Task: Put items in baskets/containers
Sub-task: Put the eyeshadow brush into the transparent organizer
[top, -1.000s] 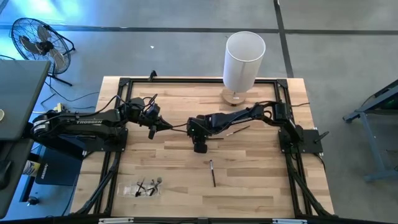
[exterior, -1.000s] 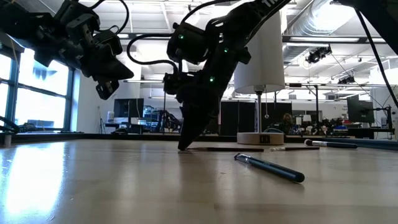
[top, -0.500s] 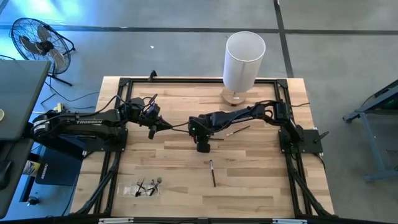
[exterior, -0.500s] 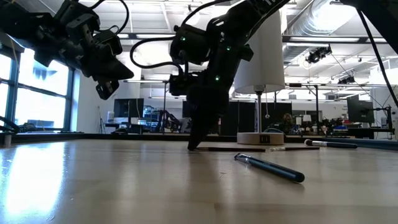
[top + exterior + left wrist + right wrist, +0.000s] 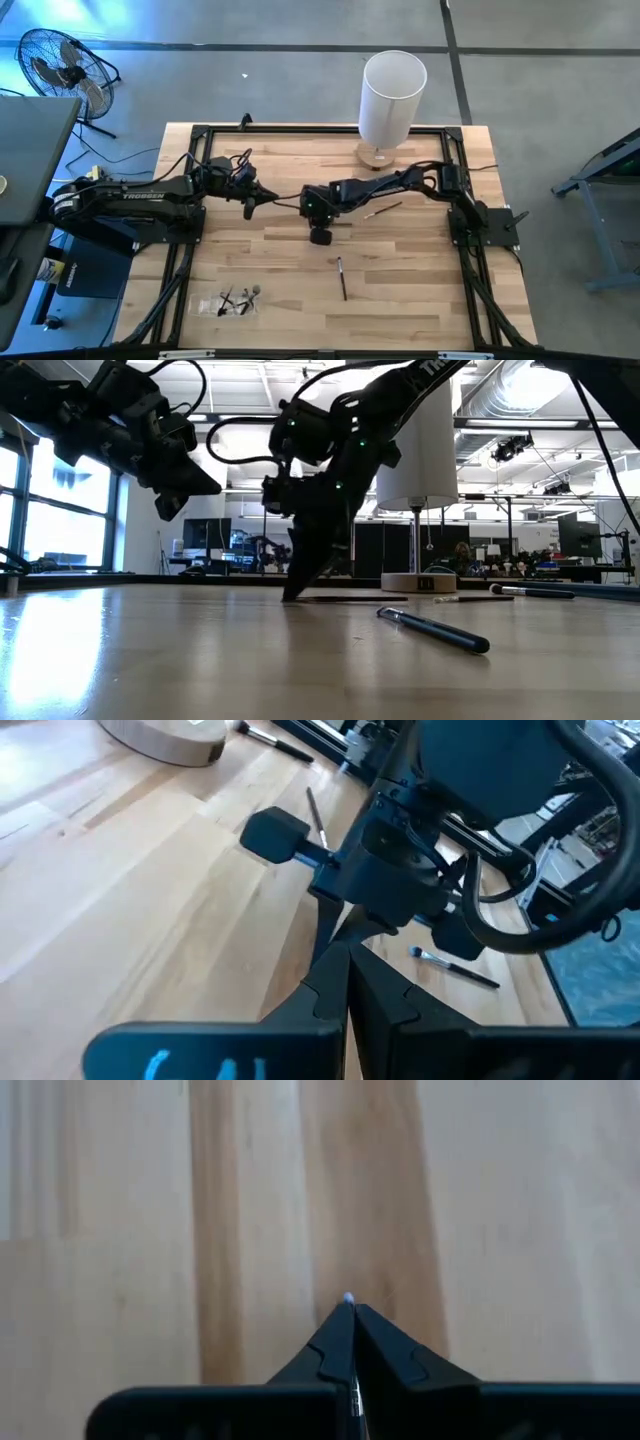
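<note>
On the wooden tabletop (image 5: 280, 260), the right claw (image 5: 348, 1312) points down mid-table, pinching a thin brush (image 5: 347, 1297). The left claw (image 5: 347, 982) hovers pressed together nearby. Another brush (image 5: 342, 278) lies apart; the clear tray (image 5: 235, 302) sits near the front-left edge.

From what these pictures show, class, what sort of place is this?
Probably a robotics lab or workshop: a wooden table framed by black rails, exposed ducts overhead, a floor fan on bare concrete.
</note>
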`<state>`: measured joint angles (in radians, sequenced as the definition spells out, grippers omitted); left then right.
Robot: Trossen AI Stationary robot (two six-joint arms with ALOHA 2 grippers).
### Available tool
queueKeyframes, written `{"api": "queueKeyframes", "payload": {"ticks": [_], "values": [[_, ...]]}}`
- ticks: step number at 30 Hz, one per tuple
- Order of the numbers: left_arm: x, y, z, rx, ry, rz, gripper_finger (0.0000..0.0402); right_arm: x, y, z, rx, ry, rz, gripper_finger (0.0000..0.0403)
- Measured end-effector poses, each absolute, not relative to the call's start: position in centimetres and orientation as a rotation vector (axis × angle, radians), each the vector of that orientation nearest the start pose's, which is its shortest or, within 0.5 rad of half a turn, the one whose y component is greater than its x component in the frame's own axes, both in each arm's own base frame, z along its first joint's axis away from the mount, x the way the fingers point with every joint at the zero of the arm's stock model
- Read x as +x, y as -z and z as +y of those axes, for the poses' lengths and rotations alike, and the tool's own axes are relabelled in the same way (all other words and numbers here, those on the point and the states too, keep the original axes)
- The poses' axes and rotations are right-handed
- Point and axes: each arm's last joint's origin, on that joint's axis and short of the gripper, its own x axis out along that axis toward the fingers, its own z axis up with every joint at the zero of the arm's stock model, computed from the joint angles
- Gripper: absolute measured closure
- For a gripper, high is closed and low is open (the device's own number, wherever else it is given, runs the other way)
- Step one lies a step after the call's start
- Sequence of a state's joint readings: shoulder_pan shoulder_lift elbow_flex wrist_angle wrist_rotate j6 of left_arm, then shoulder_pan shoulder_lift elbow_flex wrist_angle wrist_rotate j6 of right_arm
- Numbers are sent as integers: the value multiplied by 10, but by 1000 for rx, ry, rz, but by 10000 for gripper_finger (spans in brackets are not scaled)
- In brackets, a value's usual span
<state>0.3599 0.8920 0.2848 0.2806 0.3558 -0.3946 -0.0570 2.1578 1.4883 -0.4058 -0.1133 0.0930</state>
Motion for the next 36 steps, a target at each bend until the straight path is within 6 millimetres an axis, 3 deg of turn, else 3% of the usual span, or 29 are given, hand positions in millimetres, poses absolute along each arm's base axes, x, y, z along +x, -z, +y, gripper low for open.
{"api": "queueKeyframes", "payload": {"ticks": [6,14,24,31,36], "values": [[172,-188,52,-524,7,312,401,438,-153,-8,206,-35,1048,402],[172,-189,50,-629,27,314,401,425,-186,37,74,-24,1031,403],[174,-188,42,-567,67,332,401,406,-217,86,11,-12,981,403],[174,-189,42,-586,47,326,401,394,-250,108,33,20,836,403],[174,-189,42,-560,52,322,401,398,-271,121,94,32,642,403]]}}
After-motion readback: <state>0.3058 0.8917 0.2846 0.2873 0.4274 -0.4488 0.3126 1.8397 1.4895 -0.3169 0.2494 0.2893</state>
